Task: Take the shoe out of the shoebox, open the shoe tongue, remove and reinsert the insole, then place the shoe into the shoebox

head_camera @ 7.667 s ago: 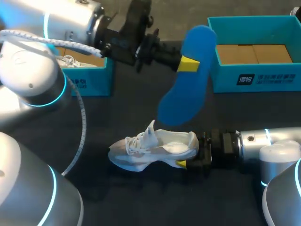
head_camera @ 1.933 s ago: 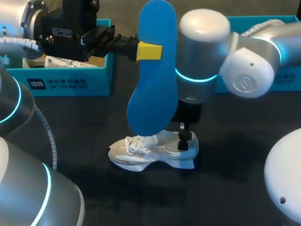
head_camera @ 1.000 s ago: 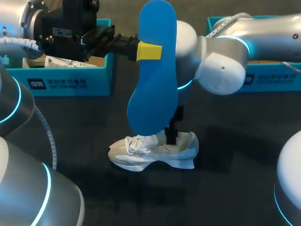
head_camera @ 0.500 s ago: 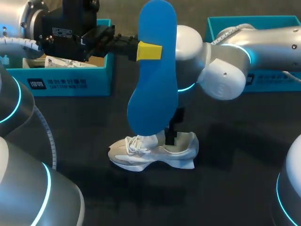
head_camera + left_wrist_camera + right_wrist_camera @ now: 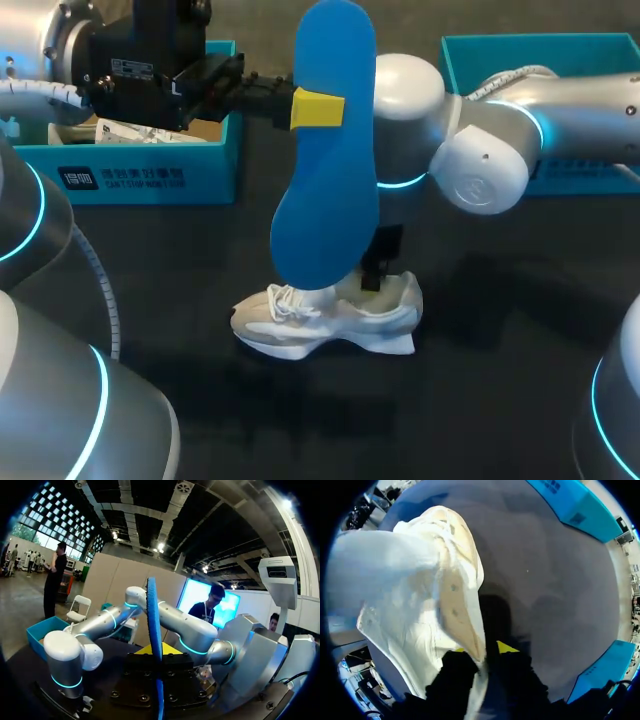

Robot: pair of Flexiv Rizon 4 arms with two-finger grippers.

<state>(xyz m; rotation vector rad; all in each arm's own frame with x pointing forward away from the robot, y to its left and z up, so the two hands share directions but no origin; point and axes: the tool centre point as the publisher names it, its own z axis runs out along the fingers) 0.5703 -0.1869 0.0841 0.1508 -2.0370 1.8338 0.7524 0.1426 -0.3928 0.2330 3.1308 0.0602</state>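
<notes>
Blue foam insole (image 5: 330, 170): pinched mid-length in left claw (image 5: 318, 108), hung toe-down beside right claw (image 5: 372, 278), seemingly lined up for reinsertion. White mesh sneaker (image 5: 325, 320): below it, collar nipped in right claw, likely held steady.
</notes>
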